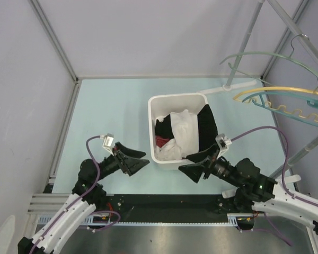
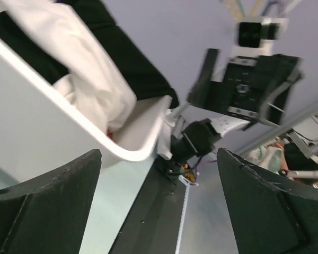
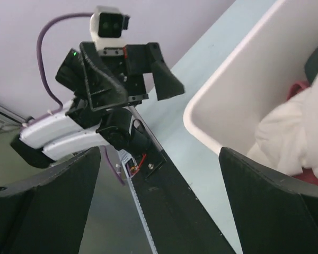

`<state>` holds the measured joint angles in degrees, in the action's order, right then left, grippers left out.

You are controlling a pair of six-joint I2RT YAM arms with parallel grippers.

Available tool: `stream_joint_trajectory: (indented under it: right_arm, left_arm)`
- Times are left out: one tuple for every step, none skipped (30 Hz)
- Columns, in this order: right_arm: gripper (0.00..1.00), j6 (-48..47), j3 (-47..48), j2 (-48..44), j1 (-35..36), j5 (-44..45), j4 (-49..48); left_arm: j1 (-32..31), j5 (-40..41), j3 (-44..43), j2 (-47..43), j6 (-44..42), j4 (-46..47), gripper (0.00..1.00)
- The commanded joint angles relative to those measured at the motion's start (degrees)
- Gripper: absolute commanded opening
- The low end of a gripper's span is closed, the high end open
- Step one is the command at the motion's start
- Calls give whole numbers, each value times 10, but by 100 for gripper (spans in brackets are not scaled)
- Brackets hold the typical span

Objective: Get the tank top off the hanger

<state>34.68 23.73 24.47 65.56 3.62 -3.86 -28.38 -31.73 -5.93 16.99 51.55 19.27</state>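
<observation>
Three bare hangers hang on the rack at the far right: a pale green one point(image 1: 270, 55), a yellow one point(image 1: 282, 92) and a teal one point(image 1: 303, 114). A white bin point(image 1: 160, 99) holds black point(image 1: 206, 124), white point(image 1: 184, 127) and red point(image 1: 161, 141) garments. I cannot tell which of them is the tank top. My left gripper point(image 1: 147, 159) point(image 2: 159, 159) is open and empty beside the bin's near left corner. At the near right corner, my right gripper point(image 1: 186, 174) point(image 3: 160, 159) is also open and empty. The grippers face each other.
The rack's metal pole point(image 1: 243, 48) slants up at the back right. Grey walls close in the light blue table point(image 1: 111, 116). A black base strip point(image 1: 164, 202) runs along the near edge. The bin's rim point(image 2: 122, 153) point(image 3: 201, 132) is close to both grippers.
</observation>
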Motion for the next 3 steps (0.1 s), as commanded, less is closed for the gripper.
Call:
stream_joint_trajectory:
  right_arm:
    - [100,78,-65,-104,23,127,12]
    - [100,87,-72,-148,26,140,22]
    - [100,88,-80,-168,29,147,31]
  left_arm:
    - [-25,-15,35,-70,24,71,95]
    - [-26,-18,41,-101,27,68,96]
    - [-26,-20,45,-115,32,67,96]
